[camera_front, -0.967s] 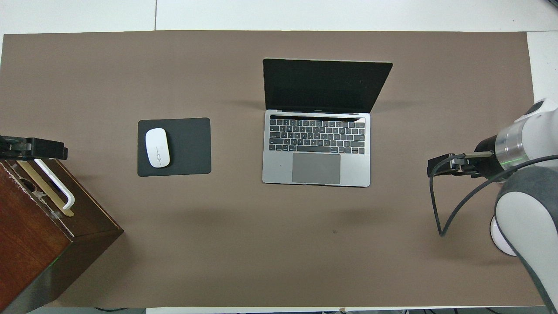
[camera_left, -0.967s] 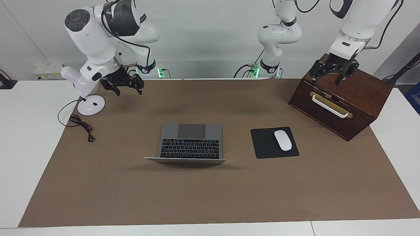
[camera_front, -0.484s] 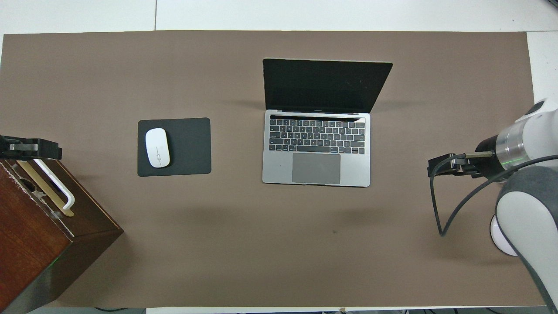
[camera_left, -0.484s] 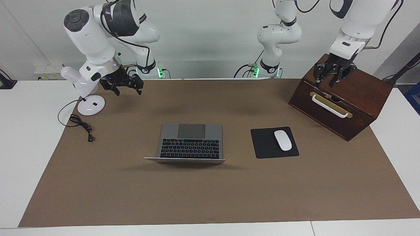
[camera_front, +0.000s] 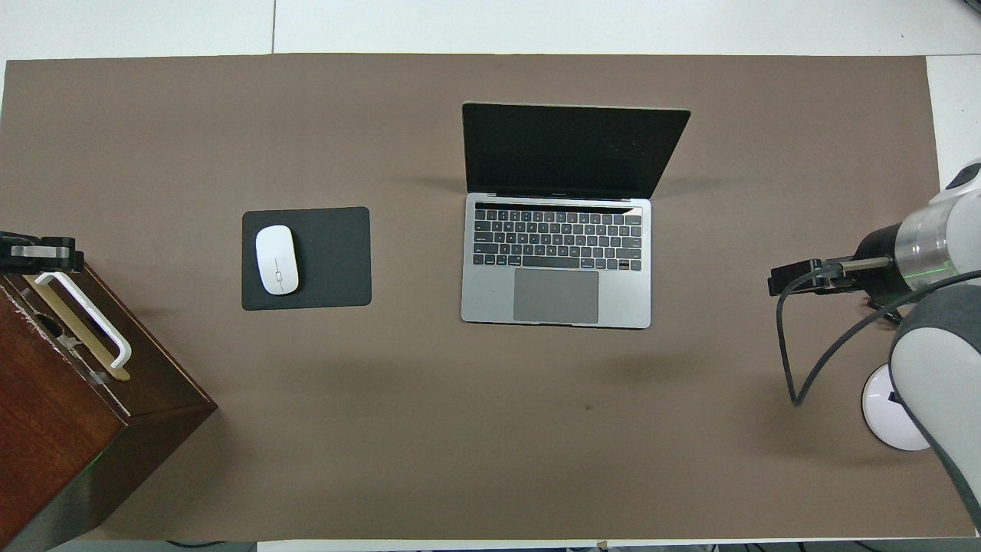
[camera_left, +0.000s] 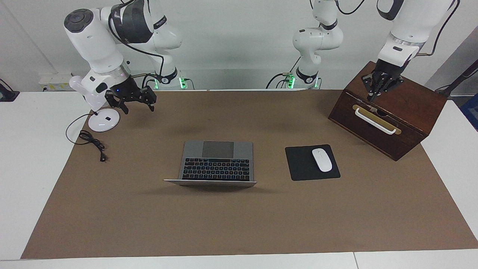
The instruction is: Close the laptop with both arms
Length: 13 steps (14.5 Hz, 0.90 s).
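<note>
The silver-grey laptop (camera_left: 216, 160) stands open in the middle of the brown mat, its dark screen (camera_front: 567, 149) facing the robots and its lid tilted back. My right gripper (camera_left: 136, 106) hangs open and empty above the mat near the right arm's end, well apart from the laptop; it also shows in the overhead view (camera_front: 793, 277). My left gripper (camera_left: 377, 91) hangs over the top front edge of the wooden box, far from the laptop; only its tip shows in the overhead view (camera_front: 38, 253).
A dark wooden box (camera_left: 407, 112) with a white handle (camera_left: 374, 121) stands at the left arm's end. A black mouse pad (camera_left: 302, 166) with a white mouse (camera_left: 322, 159) lies between box and laptop. A white round base (camera_left: 104, 120) and black cable (camera_left: 91, 142) lie below the right gripper.
My right gripper has drifted away from the laptop toward the right arm's end of the table. My left gripper has closed and so looks narrower, still over the box. The laptop has not moved.
</note>
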### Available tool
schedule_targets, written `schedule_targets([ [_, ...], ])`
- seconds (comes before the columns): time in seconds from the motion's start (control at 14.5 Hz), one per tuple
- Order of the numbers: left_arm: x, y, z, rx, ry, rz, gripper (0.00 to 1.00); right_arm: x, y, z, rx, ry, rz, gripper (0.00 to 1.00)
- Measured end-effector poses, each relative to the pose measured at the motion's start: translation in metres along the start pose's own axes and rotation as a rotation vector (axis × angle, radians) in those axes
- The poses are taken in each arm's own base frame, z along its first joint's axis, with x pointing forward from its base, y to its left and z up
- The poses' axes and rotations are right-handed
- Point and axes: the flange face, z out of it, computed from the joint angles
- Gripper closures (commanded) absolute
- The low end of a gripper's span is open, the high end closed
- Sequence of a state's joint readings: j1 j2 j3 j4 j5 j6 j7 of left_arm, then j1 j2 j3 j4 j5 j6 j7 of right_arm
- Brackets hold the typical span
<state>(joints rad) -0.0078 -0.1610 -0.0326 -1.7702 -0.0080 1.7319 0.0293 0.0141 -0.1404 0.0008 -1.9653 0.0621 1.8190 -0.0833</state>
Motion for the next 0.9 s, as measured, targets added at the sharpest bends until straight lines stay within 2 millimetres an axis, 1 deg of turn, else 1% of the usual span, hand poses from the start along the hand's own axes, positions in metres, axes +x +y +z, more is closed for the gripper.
schedule_targets([
  [0.28,0.012,0.002,-0.008,-0.039,0.106,-0.011,1.0,0.017,0.029,0.005,-0.087,0.054,-0.182,0.0],
  [0.41,0.017,0.004,-0.008,-0.044,0.139,-0.009,1.0,0.031,0.04,0.004,-0.148,0.101,-0.279,0.0],
  [0.55,0.021,0.009,-0.008,-0.047,0.166,-0.003,1.0,0.05,0.048,0.004,-0.203,0.153,-0.349,0.0],
  [0.69,0.025,0.021,-0.004,-0.07,0.207,0.01,1.0,0.07,0.06,0.006,-0.22,0.182,-0.368,0.0],
  [0.83,0.028,0.037,0.008,-0.092,0.243,0.026,1.0,0.087,0.072,0.012,-0.234,0.218,-0.37,0.0],
  [0.9,0.028,0.047,0.014,-0.098,0.257,0.041,1.0,0.095,0.074,0.015,-0.24,0.234,-0.372,0.0],
])
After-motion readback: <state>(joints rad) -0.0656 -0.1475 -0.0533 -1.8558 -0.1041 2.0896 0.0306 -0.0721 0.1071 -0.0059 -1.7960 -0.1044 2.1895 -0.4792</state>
